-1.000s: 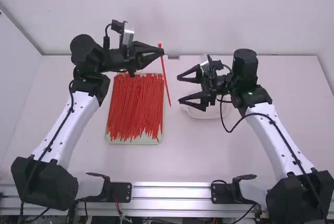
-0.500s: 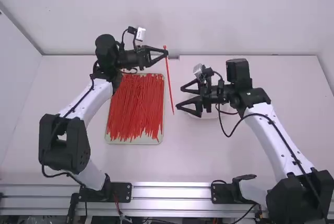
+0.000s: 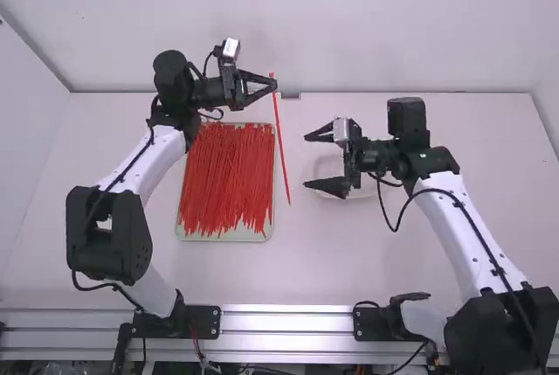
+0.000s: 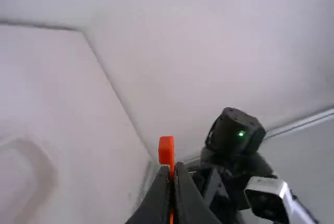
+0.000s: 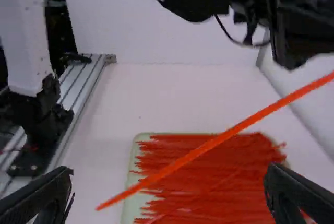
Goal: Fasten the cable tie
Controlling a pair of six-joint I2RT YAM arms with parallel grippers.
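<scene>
High over the far right corner of the tray (image 3: 224, 237), left gripper (image 3: 273, 86) clamped tight on one red cable tie (image 3: 280, 143), just under its small square head. Hangs as a thin, flat plastic strip, nearly upright, tail slanting a little toward the right arm's side. Ends beside the tray's right edge, between tray and white dish (image 3: 349, 193). Cannot tell whether the tail tip touches the table (image 3: 419, 253).

By count: two arms, two grippers, one lifted tie, one tray, one dish. On the tray, loose ties (image 3: 225, 178) too many to count. Form a dense red sheaf, laid roughly parallel from near edge to far edge, ends ragged. Cover almost all of the pale, rectangular, round-cornered tray.

Near the dish, right gripper (image 3: 319, 161) released, black fingers spread wide. Points toward the hanging tie from close by, without touching it. From the right wrist, lifted tie seen as one straight slanting orange-red line crossing above the sheaf.

Smooth matte white table, with a white wall (image 3: 288, 8) along the back and another on the left. Broad stretch of table right of the dish and in front of tray and dish, down to the metal rail (image 3: 288, 312) at the near edge. Narrower strip between tray and left wall.
</scene>
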